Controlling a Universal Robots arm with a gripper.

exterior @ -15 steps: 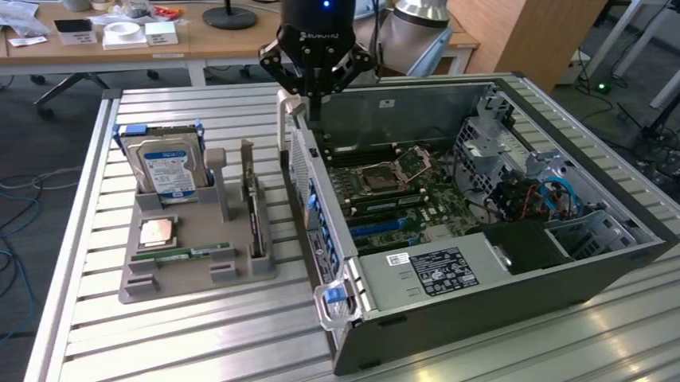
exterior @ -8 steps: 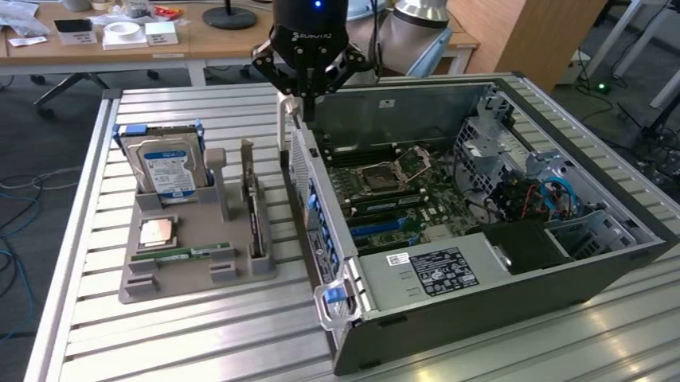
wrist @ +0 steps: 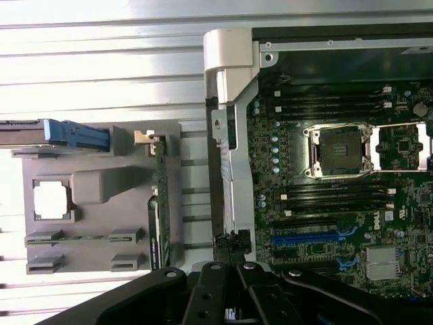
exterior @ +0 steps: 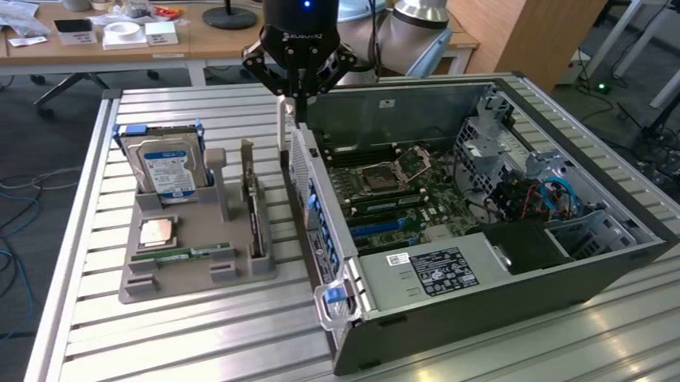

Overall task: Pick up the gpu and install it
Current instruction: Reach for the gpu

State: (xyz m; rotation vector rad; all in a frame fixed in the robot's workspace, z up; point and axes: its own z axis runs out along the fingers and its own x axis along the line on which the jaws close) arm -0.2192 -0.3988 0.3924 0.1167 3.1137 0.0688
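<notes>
The gpu is a thin dark card standing on edge in a slot of the grey holder; in the wrist view the gpu shows edge-on. My gripper hangs shut and holds nothing, above the far end of the open computer case's left wall, a little to the exterior view's right of the gpu and well above it. In the wrist view the gripper has its fingertips together over the case wall. Blue expansion slots lie on the motherboard.
A blue-labelled hard drive stands at the holder's back. A processor chip and a green memory stick lie in the holder. The slatted metal table carries it all. Desks and chairs stand behind.
</notes>
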